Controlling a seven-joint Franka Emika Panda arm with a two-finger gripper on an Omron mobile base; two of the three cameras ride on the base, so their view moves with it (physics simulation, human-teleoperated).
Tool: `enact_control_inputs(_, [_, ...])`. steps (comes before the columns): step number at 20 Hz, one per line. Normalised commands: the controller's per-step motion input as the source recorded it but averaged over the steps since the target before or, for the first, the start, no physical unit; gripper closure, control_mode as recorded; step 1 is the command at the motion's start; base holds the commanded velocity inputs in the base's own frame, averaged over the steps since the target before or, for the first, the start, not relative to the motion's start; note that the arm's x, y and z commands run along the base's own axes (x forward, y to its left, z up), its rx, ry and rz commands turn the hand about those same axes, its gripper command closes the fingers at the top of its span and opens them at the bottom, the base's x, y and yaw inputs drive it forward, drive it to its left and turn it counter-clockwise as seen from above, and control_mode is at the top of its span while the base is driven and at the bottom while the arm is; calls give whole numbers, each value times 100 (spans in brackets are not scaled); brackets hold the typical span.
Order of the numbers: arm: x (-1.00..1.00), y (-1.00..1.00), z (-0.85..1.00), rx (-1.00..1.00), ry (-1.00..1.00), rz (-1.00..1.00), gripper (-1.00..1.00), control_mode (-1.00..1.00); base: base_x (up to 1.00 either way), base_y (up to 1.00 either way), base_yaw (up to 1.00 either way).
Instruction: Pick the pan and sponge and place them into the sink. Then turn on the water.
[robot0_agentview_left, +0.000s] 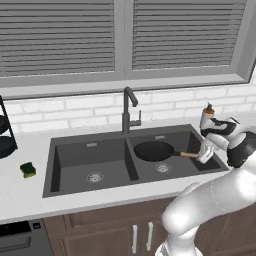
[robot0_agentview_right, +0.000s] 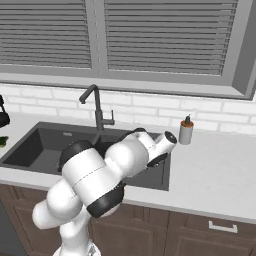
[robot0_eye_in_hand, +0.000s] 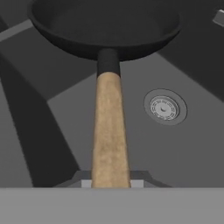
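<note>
My gripper (robot0_agentview_left: 202, 154) is shut on the end of the light wooden handle (robot0_eye_in_hand: 109, 131) of the black pan (robot0_agentview_left: 152, 150). The pan is held level over the right basin of the dark grey sink (robot0_agentview_left: 75, 155), close to the central divider. In the hand view the pan (robot0_eye_in_hand: 105, 26) is at the top, with the basin's silver drain (robot0_eye_in_hand: 164, 107) below and to the right of the handle. The green and yellow sponge (robot0_agentview_left: 28, 170) lies on the counter left of the sink, far from the gripper. The gooseneck faucet (robot0_agentview_left: 129, 110) stands behind the divider; no water runs.
A soap dispenser (robot0_agentview_left: 207, 117) stands on the counter behind the sink's right corner, just beyond my wrist. A black tiered rack (robot0_agentview_left: 5, 132) is at the far left. In the right base view my arm covers the right basin; the faucet (robot0_agentview_right: 97, 112) and dispenser (robot0_agentview_right: 186, 131) show.
</note>
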Motion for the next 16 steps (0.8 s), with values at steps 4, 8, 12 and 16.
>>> enact_control_inputs(4, [7,-1,-33,0,0,0,100,-100,0,0,0])
enact_control_inputs(8, [20,-7,-19,0,0,0,100,-100,0,0,0])
enact_control_inputs(12, [29,0,-13,0,0,0,100,-100,0,0,0])
enact_control_inputs(16, [36,-7,-12,0,0,-1,100,-100,0,0,0])
